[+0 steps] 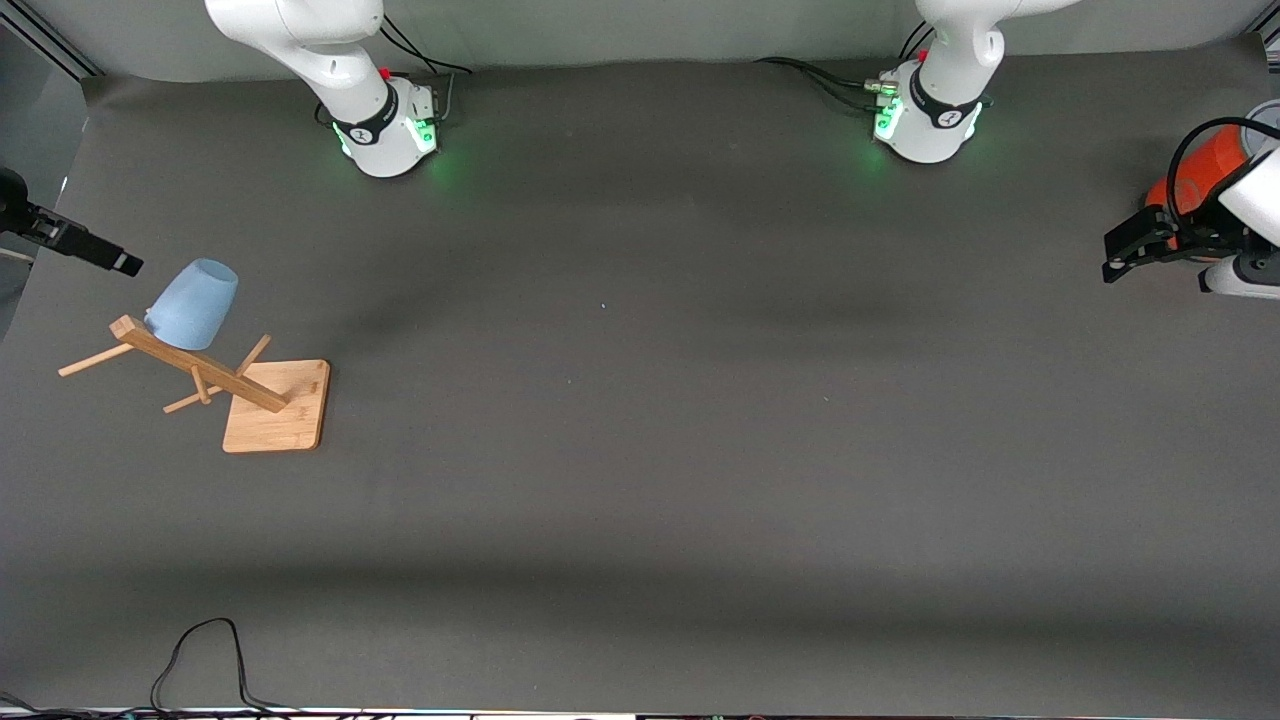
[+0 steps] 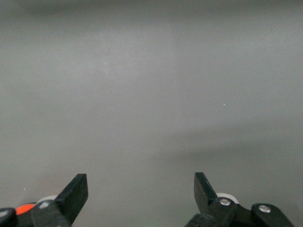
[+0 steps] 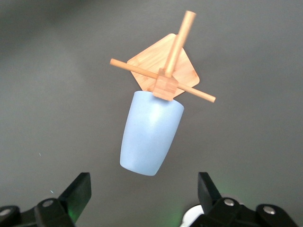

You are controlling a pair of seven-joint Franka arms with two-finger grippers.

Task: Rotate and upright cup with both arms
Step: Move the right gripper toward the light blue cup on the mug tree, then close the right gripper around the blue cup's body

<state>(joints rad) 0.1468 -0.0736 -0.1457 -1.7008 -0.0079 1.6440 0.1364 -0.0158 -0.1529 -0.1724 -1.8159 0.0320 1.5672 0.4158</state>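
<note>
Evidently the cup [image 1: 192, 304] was hung on a peg of the wooden rack [image 1: 275, 405], near the right arm's end of the worktop [image 1: 640, 450]. The right gripper [image 3: 142, 196], fingers spread, was best centred around the cup before closing; the left gripper [image 2: 141, 194], likewise spread, waited.

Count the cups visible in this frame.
1. The pale-blue cup hangs mouth-down on a peg of the wooden rack at the right arm's end of the table; none other shows.

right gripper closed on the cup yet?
No. The right gripper is open, apart from the cup, which hangs on the wooden rack.
</note>
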